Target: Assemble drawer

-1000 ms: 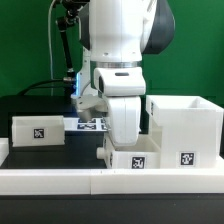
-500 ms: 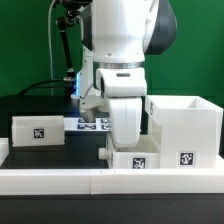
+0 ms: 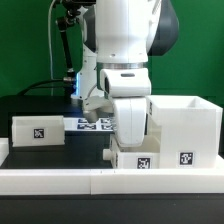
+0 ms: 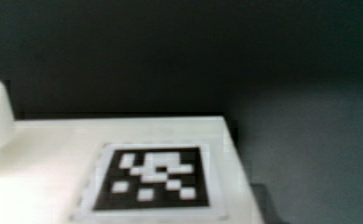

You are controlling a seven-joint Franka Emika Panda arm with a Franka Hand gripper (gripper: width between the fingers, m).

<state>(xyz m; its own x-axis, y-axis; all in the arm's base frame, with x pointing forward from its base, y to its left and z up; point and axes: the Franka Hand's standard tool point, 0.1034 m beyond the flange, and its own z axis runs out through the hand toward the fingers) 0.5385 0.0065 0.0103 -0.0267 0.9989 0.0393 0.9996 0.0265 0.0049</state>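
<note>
The drawer's tall white shell (image 3: 186, 131) stands at the exterior view's right, open at the top, with a tag low on its front. A shallow white tray (image 3: 138, 160) with a tag sits just left of the shell. My gripper (image 3: 118, 150) comes straight down onto this tray's left part and seems shut on its wall, but the fingertips are hidden by the hand and the tray. The wrist view shows the tray's white face (image 4: 53, 150) and its tag (image 4: 155, 178) very close and blurred. A second tray (image 3: 38, 131) stands apart at the left.
The low white border rail (image 3: 60, 180) runs along the front and hides the right tray's base. The marker board (image 3: 92, 125) lies flat on the black table behind the arm. A green wall is at the back.
My gripper and the tray under it have shifted to the exterior view's right, closer to the shell. The left tray and the shell have not moved.
</note>
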